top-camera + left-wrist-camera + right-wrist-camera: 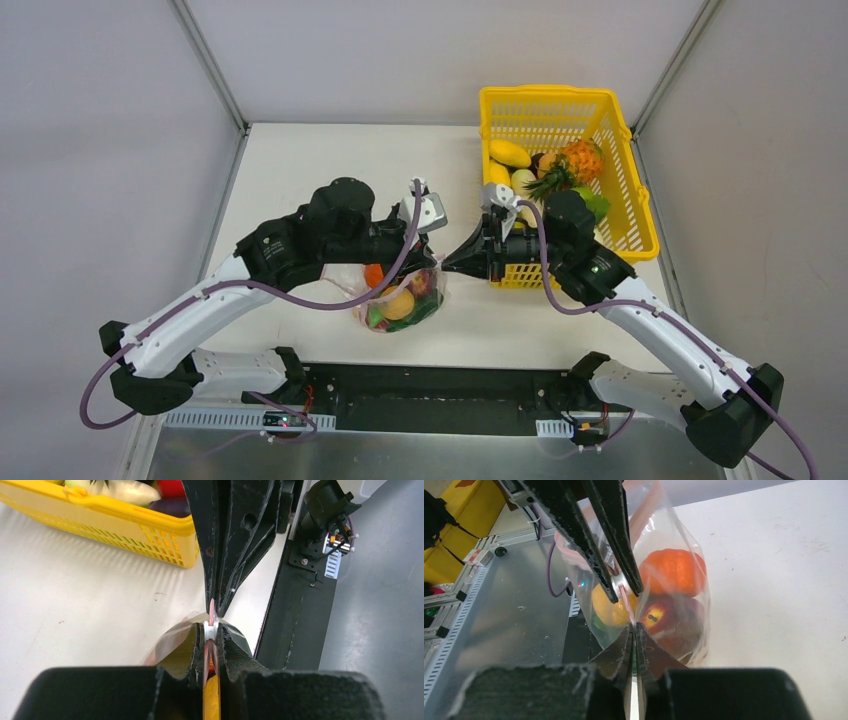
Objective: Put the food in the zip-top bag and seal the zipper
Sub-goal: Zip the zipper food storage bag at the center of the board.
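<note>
Your left jaws and right jaws meet tip to tip, both pinched tight on the zipper (212,609). The zip-top bag (398,300), food (672,572) inside, is near the front edge of the desk (300,170).

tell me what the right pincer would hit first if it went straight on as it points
Probably the left pincer, which faces the right pincer nearly tip to tip, both shut on the zipper. Only bag film lies between.

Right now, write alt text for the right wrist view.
The right gripper and left gripper both pinch the mouth edge of the clear zip-top bag, tips nearly meeting. Orange, yellow and red toy food shows inside it; the white table lies to the right.
</note>
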